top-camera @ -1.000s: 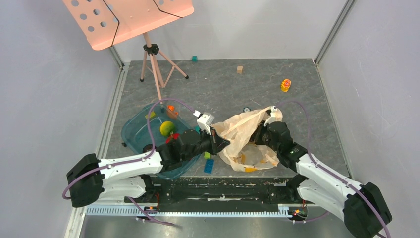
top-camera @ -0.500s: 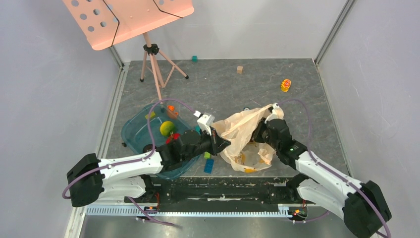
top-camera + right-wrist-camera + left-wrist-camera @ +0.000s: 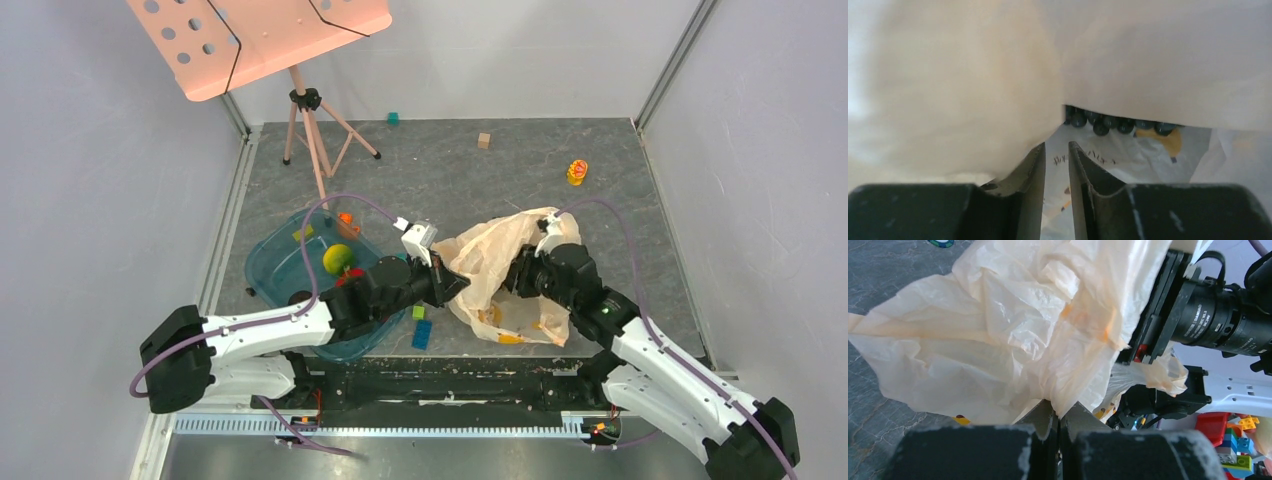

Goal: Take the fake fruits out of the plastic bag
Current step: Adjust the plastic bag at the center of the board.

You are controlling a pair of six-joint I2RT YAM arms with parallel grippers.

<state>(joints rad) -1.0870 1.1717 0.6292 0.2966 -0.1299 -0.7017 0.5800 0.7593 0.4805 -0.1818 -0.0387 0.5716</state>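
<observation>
"Plastic bag first: where is it lying?"

"It is lying crumpled on the grey table, just to the right of the teal tray; it is sitting between the two arms, and both are touching it."

"What is the left gripper doing?"

"It is pinching the bag's left edge; in its wrist view the jaws are pressing together on a fold of the peach film, and the rest of the bag is fanning up and away from that pinch."

"And the right gripper?"

"It is reaching into the bag from the right side; in its own camera pale film is hanging overhead and draping over the left finger, and printed film is lying below; the jaws are standing only narrowly apart, with nothing sitting between them."

"Are any fruits showing?"

"Grapes are; a row of small dark glossy ones is peeking out from under the overhanging fold, inside the bag, just beyond the fingertips and a little to their right; they are not touching the fingers; an orange print mark is showing beside them."

"Anything else lying close by?"

"A green block and a blue block are lying just left of the bag, near the table's front edge; a yellow-green ball is resting in the tray."
</observation>
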